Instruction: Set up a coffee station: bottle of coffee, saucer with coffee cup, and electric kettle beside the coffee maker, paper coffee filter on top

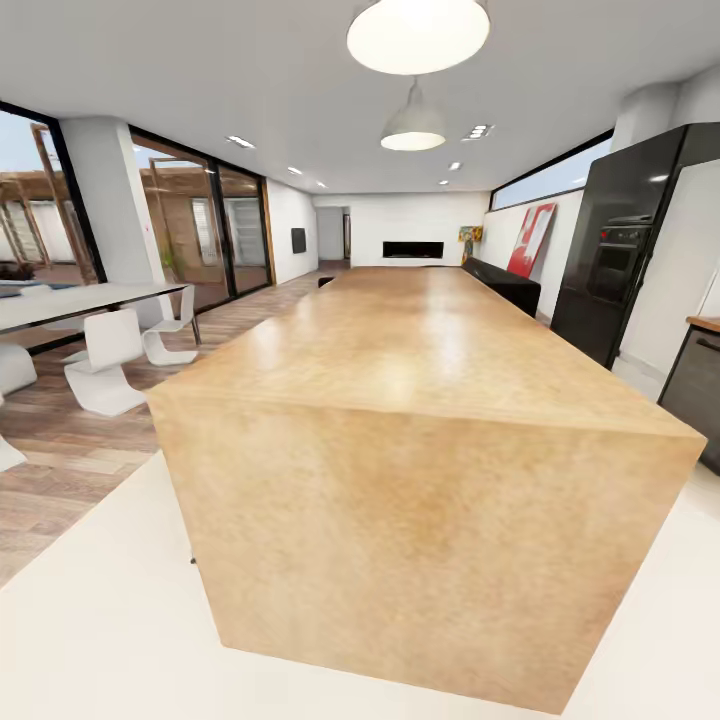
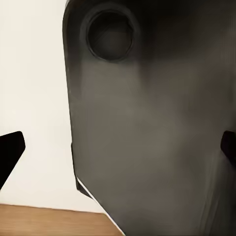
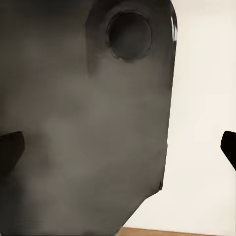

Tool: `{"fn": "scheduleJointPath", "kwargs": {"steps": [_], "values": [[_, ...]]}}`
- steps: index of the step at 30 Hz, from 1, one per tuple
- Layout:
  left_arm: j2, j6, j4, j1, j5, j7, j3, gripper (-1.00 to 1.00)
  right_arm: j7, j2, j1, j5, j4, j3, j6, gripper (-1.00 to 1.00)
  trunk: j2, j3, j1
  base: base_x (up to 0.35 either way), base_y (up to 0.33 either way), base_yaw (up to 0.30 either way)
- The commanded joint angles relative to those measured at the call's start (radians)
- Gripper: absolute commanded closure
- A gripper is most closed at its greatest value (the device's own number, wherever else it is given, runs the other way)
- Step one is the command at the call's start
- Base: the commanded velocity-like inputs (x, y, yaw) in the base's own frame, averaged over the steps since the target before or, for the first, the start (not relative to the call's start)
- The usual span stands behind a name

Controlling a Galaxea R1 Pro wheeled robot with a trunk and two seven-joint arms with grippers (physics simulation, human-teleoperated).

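A long tan block island (image 1: 420, 350) stands on the white floor (image 1: 100, 620), top bare.

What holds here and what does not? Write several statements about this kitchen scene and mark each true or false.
1. A large tan block island stands directly ahead in the head view. True.
2. A coffee maker stands on the island's top. False: the top shows nothing standing on it.
3. White chairs stand to the left by a long table. True.
4. The tall unit with the built-in oven at the right is white. False: it is glossy black.
5. The left pincer is clamped on a bottle. False: its fingertips sit wide apart at the picture's edges, holding nothing.
6. Two pendant lamps hang over the island. True.
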Motion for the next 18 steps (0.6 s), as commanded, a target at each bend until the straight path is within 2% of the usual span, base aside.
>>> {"fn": "scheduleJointPath", "kwargs": {"steps": [1,12,18], "values": [[-0.003,-0.005,-0.006,0.001,0.004,-0.001,0.005,-1.0,0.0,0.006,-0.001,0.0,-0.006,0.001,-0.003,-1.0,0.0,0.0,0.0,0.0,0.0,0.0],[-0.003,-0.005,-0.011,0.003,0.003,-0.002,0.003,-1.0,0.002,0.067,-0.002,0.0,-0.056,0.001,-0.004,-1.0,0.0,0.0,0.0,0.0,0.0,0.0],[-0.003,-0.005,-0.011,0.002,0.003,-0.004,0.004,-1.0,0.002,0.07,-0.002,0.0,-0.09,-0.001,-0.004,-1.0,0.0,0.0,0.0,0.0,0.0,0.0]]}}
